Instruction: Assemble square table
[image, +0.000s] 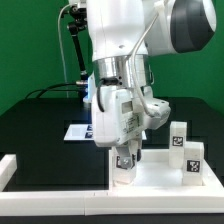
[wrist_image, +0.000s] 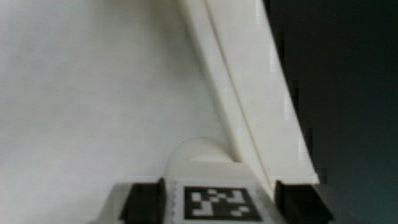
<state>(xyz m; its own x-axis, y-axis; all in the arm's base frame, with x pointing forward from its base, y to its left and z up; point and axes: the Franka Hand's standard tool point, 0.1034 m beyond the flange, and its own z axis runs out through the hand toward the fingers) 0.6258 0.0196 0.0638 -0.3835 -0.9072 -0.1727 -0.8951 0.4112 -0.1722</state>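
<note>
The white square table top (image: 160, 180) lies at the front of the exterior view, right of centre. My gripper (image: 123, 160) is above its left part, shut on a small white tagged leg (image: 123, 173) that stands upright on the top. In the wrist view the leg (wrist_image: 205, 165) shows its tag between my two black fingers (wrist_image: 143, 202), over the flat top (wrist_image: 89, 100) beside its raised rim (wrist_image: 235, 90). Two more tagged legs (image: 178, 136) (image: 192, 160) stand at the top's right end. A fourth leg is not visible.
The marker board (image: 76, 131) lies on the black table behind the arm. A low white border rail (image: 10, 168) runs along the exterior view's left and front. A black cable stand (image: 70, 40) rises at the back left.
</note>
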